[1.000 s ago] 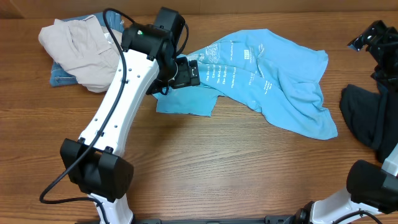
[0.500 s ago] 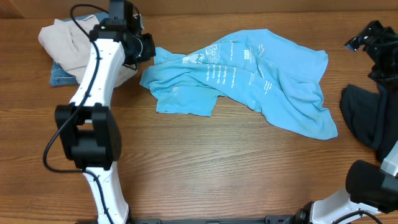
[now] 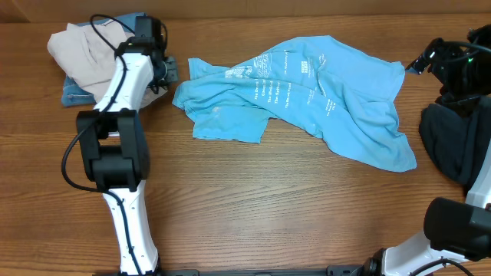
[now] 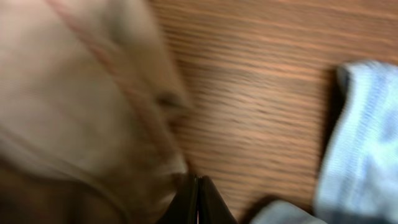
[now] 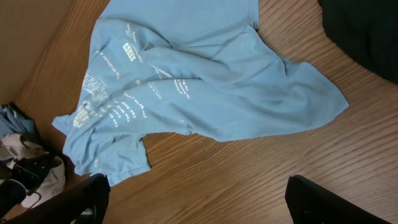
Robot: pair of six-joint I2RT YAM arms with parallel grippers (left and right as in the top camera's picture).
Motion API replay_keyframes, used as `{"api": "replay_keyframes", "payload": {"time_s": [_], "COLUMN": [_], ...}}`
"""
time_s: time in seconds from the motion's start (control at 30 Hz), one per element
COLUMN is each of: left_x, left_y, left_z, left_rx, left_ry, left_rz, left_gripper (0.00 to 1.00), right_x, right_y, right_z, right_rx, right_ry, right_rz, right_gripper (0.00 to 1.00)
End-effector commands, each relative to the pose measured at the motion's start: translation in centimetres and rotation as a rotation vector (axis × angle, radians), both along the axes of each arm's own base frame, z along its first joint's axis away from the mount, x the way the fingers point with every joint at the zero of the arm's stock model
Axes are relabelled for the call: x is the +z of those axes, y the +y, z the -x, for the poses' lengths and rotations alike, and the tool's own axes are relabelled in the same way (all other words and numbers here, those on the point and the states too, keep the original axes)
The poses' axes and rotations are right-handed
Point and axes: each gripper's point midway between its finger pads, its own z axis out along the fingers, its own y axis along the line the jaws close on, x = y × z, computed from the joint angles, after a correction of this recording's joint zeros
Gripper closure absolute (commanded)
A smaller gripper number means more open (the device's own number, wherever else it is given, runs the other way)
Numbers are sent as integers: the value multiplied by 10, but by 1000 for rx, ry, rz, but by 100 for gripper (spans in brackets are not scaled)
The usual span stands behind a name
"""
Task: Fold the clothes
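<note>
shirt: sky-blue T-shirt point(image 3: 307, 100) lies crumpled and unfolded, upper centre of overhead, on desk point(image 3: 253, 215).
left claw: point(image 3: 164, 70) jaws together, apparently empty; upper left, between beige garment point(image 3: 92, 50) and the shirt's left edge.
right claw: point(image 5: 205, 202) jaws wide apart, empty; upper right of overhead, near dark garment point(image 3: 453, 146).
risk: left claw could snag the beige pile instead of the hem, being so close; closed jaws would only shove cloth.
views: left wrist shows the closed tips and bare wood before the shirt; overhead doesn't. Right wrist shows most of the shirt.

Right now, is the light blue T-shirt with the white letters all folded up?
No, the light blue cotton T-shirt lies crumpled and spread out on the brown wooden table.
</note>
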Motion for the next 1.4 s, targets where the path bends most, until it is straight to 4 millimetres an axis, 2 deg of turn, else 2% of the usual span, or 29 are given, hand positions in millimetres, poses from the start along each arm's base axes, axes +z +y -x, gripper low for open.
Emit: {"api": "replay_keyframes", "payload": {"time_s": [0.0, 0.27, 0.47, 0.53, 0.63, 0.7, 0.83, 0.93, 1.0, 1.07, 1.17, 1.37], "left_x": [1, 1, -7, -6, -2, 2, 8, 14, 20, 26, 32, 9], "left_y": [40, 105, 149, 156, 156, 147, 106, 81, 72, 70, 73, 91], "left_z": [-3, 0, 10, 11, 3, -5, -25, -40, -51, -63, -72, -72], "left_rx": [54, 173, 261, 273, 270, 248, 178, 132, 112, 106, 123, 163], "left_ry": [-19, -46, -40, -45, -79, -107, -166, -213, -258, -314, -361, -342], "left_rz": [-47, -51, -58, -56, -56, -22, 109, 118, 112, 95, 92, 54], "left_gripper": [96, 96, 96, 96, 95, 96, 96, 96, 96, 95, 95, 95], "right_x": [4, 4, 4, 4, 4, 4, 4, 4, 4, 4, 3, 3], "right_y": [4, 6, 25, 28, 28, 28, 28, 28, 28, 28, 26, 25], "right_z": [2, 2, -1, -2, -3, -1, -1, -1, -1, -1, -1, -1], "right_rx": [14, 19, 72, 81, 79, 78, 78, 78, 79, 79, 75, 73], "right_ry": [-10, -10, -10, -14, -16, -9, -9, -9, -10, -9, -7, -4], "right_rz": [1, 0, 1, 2, 1, -1, -1, -1, -1, 0, 10, 17], "right_gripper": [7, 10, 10, 9, 9, 9, 9, 9, 9, 9, 9, 9]}}
